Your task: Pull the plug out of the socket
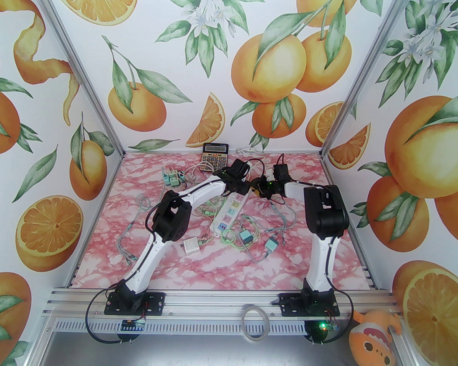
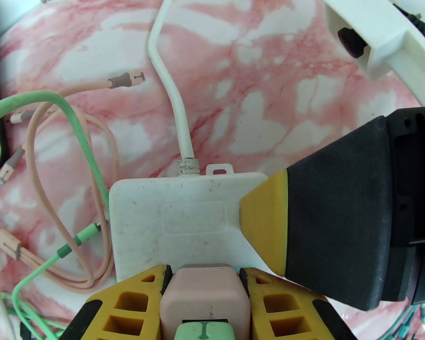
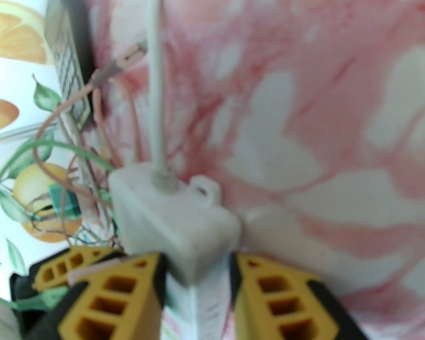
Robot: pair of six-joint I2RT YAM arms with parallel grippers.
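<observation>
Plug [image 2: 205, 296] pinched by left claw [image 2: 204, 274]; right claw [image 3: 197, 259] straddles socket strip [image 3: 177, 207].

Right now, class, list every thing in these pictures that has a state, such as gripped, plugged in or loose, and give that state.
left gripper, shut on the pink plug.
right gripper, shut on the power strip at its cord end.
pink plug, seated in the power strip, not yet pulled.
green connector, plugged into the pink plug.
pink cable, loose, its end plugged into nothing.
</observation>
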